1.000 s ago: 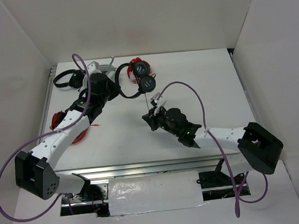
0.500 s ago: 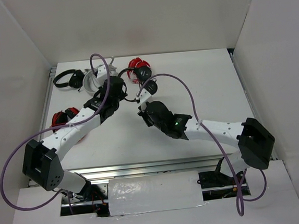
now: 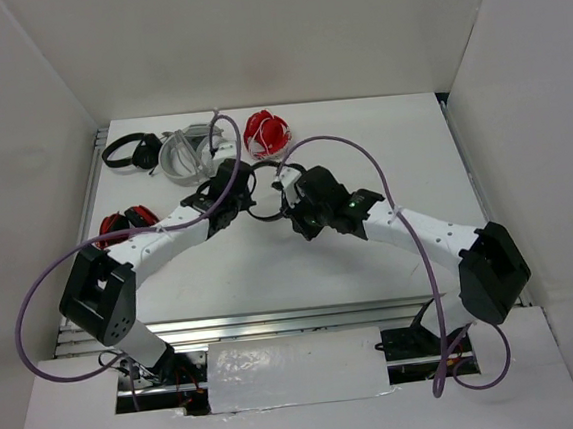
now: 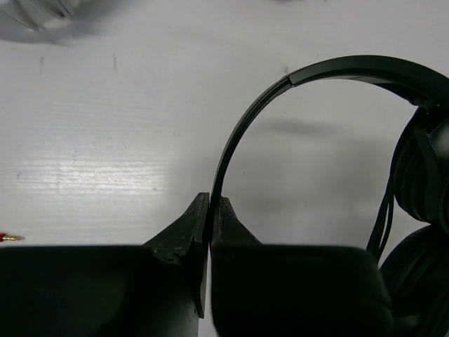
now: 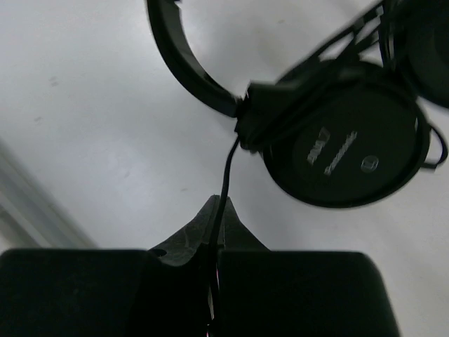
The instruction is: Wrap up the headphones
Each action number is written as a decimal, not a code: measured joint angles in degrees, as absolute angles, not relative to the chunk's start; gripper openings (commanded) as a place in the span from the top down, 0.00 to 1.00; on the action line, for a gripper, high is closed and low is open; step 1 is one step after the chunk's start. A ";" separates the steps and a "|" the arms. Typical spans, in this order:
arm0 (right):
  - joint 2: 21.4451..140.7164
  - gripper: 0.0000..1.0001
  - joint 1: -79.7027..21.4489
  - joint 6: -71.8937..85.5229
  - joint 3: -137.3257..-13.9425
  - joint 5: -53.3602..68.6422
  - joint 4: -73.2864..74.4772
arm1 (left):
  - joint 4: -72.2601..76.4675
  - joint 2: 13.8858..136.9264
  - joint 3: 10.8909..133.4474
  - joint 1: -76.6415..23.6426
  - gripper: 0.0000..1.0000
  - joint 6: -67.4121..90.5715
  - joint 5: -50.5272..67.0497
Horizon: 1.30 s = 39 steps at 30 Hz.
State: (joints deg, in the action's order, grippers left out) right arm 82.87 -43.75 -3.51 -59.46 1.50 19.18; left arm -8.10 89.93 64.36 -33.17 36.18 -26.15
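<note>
The small black headphones (image 3: pixel 264 216) hang above mid-table between my two grippers. In the top view only the thin headband loop shows, and the earcups are hidden under my right wrist. My left gripper (image 3: pixel 245 185) is shut on the headband (image 4: pixel 280 84), which arcs right to the earcups (image 4: pixel 424 175). In the left wrist view the gripper (image 4: pixel 210 205) clamps the band edge-on. My right gripper (image 3: pixel 291 196) is shut on the thin black cable (image 5: pixel 226 175) just below one earcup (image 5: pixel 344 151). In the right wrist view the gripper (image 5: pixel 221 208) sits close under that cup, with the headband (image 5: pixel 182 56) above left.
At the back, red headphones (image 3: pixel 266 133), larger grey-white headphones (image 3: pixel 183 155) and another black pair (image 3: pixel 125 150). A red item (image 3: pixel 127 221) lies at the left beside my left arm. White walls enclose the table.
Both grippers have closed in toward each other near the table's middle. The headphones have come away from the red pair and forward with them. The right wrist has turned over the earcups.
</note>
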 measured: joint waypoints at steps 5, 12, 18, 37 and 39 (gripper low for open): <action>84.66 0.97 -39.22 -2.83 -62.59 16.05 24.08 | -8.19 92.58 63.81 -37.23 1.00 34.87 -26.24; 84.99 0.87 -37.32 -0.38 -61.58 23.40 26.89 | -7.62 96.79 64.20 -39.97 1.00 31.66 -24.08; 84.99 0.82 -31.66 1.98 -60.49 30.81 27.22 | -4.80 96.99 61.06 -39.92 1.00 26.76 -18.22; 93.97 0.82 -22.31 5.50 -58.52 40.23 28.25 | -2.63 101.97 60.53 -39.94 1.00 19.05 -11.88; 94.35 0.82 -20.80 5.23 -58.85 40.64 28.25 | -2.50 102.89 60.77 -39.94 1.00 18.31 -11.92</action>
